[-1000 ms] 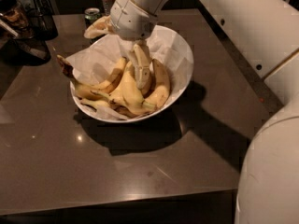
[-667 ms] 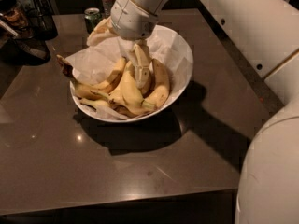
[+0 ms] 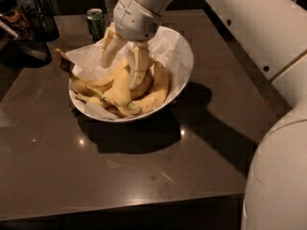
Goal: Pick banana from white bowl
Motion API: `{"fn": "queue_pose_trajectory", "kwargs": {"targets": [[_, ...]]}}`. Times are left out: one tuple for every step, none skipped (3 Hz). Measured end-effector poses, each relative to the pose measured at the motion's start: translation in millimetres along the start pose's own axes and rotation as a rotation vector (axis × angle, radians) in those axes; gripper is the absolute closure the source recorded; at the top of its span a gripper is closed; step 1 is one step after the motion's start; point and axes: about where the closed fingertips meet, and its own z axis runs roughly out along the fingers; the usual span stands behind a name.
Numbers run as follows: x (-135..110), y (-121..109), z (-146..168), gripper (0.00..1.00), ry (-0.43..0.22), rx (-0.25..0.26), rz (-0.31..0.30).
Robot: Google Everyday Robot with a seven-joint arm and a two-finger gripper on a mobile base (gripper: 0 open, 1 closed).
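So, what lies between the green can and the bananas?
Crumpled white paper lining the bowl lies between the can and the bananas, as the camera view shows. The gripper, closing, is down among the bananas inside the bowl.

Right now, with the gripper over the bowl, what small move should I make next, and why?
Probably keep closing the gripper at this height. Its fingers are already closing among the bananas in the white bowl, and nothing is held between them yet, so closing at this height would likely miss.
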Motion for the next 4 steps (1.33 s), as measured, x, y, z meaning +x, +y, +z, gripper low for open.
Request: {"fn": "queue_pose_trajectory", "kwargs": {"targets": [[0.0, 0.0, 0.0, 0.88, 0.000, 0.000, 0.000], [0.0, 0.0, 0.0, 1.00, 0.000, 0.000, 0.000], [0.0, 0.0, 0.0, 1.00, 0.000, 0.000, 0.000], [-1.3, -1.0, -1.6, 1.00, 0.001, 0.009, -0.004]]}}
